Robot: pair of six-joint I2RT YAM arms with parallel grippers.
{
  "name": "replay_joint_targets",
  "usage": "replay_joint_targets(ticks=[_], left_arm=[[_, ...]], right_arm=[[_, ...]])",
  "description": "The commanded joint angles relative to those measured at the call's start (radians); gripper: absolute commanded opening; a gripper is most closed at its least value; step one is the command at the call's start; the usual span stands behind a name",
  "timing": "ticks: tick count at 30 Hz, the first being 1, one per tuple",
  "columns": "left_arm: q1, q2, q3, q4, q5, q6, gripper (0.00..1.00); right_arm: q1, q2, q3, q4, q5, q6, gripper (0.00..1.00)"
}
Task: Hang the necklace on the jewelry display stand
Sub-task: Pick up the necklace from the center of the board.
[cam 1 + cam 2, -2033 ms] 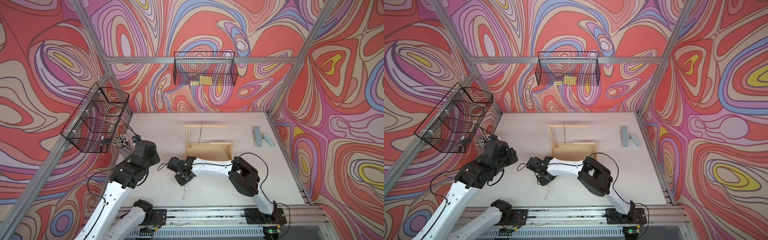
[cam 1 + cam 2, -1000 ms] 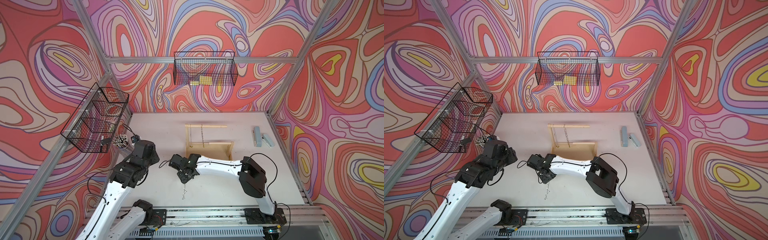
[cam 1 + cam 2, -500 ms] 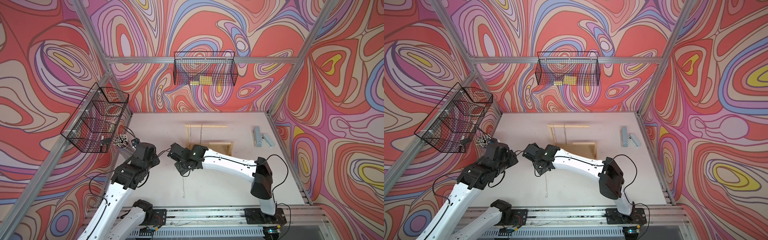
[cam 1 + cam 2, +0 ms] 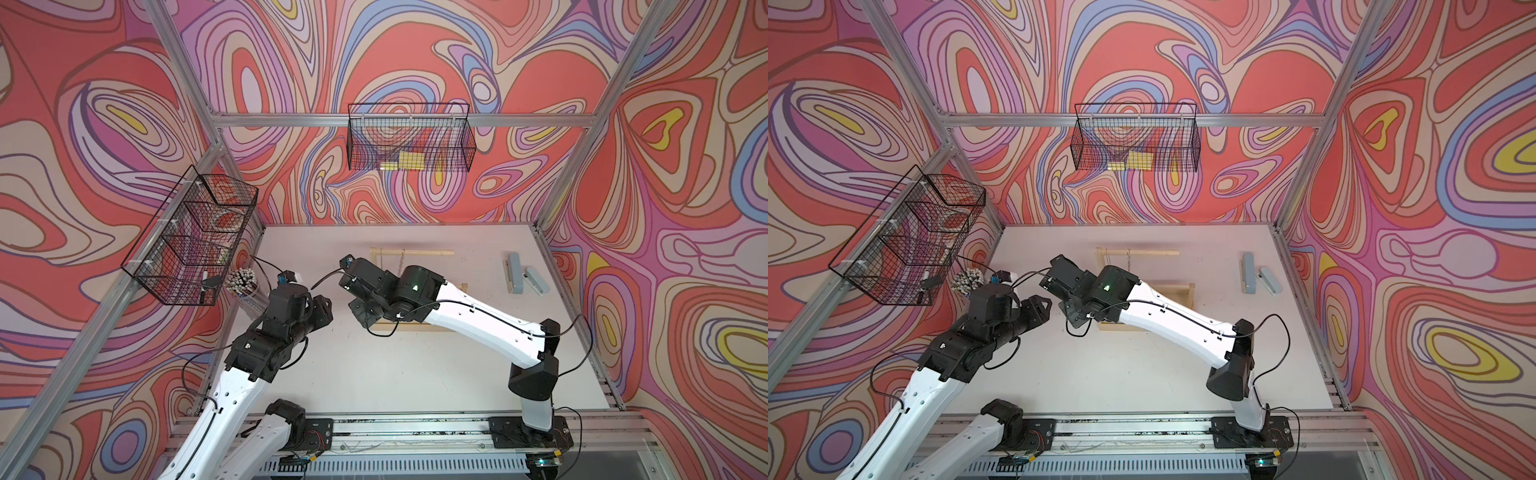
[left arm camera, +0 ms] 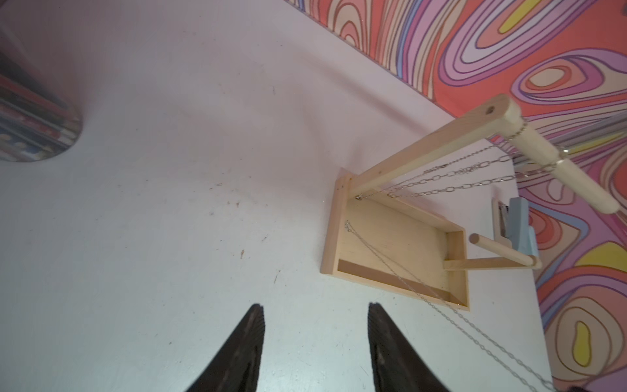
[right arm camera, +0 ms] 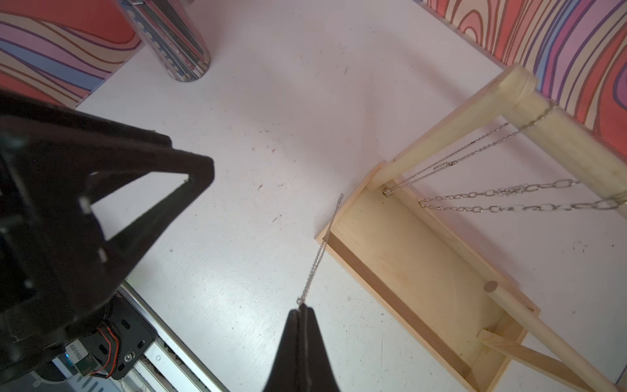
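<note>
- Necklace [image 6: 320,249]: thin silver chain, fine links, hanging in a doubled strand from the right gripper [image 6: 303,310]; its free end dangles by the corner of the stand's tray.
- Right gripper: jaws pressed together, pinching the chain's top end.
- Jewelry display stand [image 6: 407,258]: pale wood, rect. tray base, upright posts, two round dowel crossbars, one higher; sits mid-desk [image 4: 415,374] toward the back wall in both top views.
- Upper dowel [image 5: 543,152] already carries two other chains [image 6: 502,200], one fine, one w/ chunky links.
- Left gripper [image 5: 315,339]: jaws partway apart, holding nothing, over bare desk just beside the stand.
</note>
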Motion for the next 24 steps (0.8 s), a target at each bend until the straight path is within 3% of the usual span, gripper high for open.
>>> replay_joint_targets(ticks=[1,13,18,24], left_arm=[[0.007,0.010,0.018,0.135,0.175,0.065,0.52],[0.006,0.019,0.026,0.309,0.476,0.098,0.52],[0.007,0.000,0.030,0.323,0.550,0.110,0.53],[0.006,0.004,0.051,0.332,0.550,0.123,0.53]], right_arm=[[-0.012,-0.003,0.048,-0.036,0.045,-0.048,0.00],[-0.038,-0.003,0.187,-0.077,0.085,-0.121,0.00],[-0.040,-0.010,0.186,-0.073,0.092,-0.125,0.00],[-0.043,-0.018,0.184,-0.060,0.080,-0.131,0.00]])
